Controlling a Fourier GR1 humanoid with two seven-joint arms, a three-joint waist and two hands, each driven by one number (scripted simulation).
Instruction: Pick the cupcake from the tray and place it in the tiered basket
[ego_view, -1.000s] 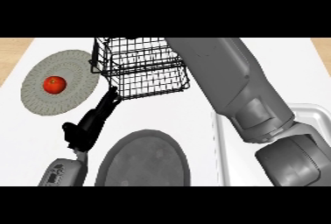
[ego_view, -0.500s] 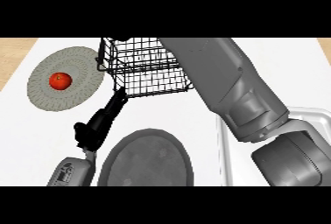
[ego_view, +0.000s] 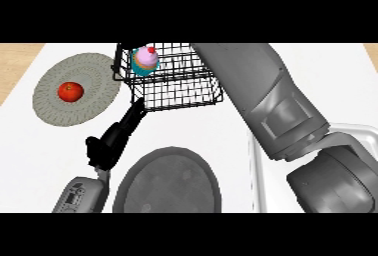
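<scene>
The cupcake (ego_view: 145, 60), with pink frosting, a red cherry and a teal wrapper, sits upright in the left part of the black wire tiered basket (ego_view: 177, 90) at the back of the counter. The round dark grey tray (ego_view: 167, 181) lies near the front with nothing on it. My left hand (ego_view: 111, 142) stretches from the tray's left side toward the basket's lower left corner, its fingers straight. My right forearm (ego_view: 266, 100) runs up past the basket's right side. The right hand itself lies beyond the top of the view.
A round grey plate (ego_view: 52, 107) with a red tomato (ego_view: 71, 91) lies at the back left. A white basin rim (ego_view: 260, 165) shows at the right, under my right arm.
The cupcake now shows in the basket, where none showed before. My left hand has stayed beside the basket's lower left corner.
</scene>
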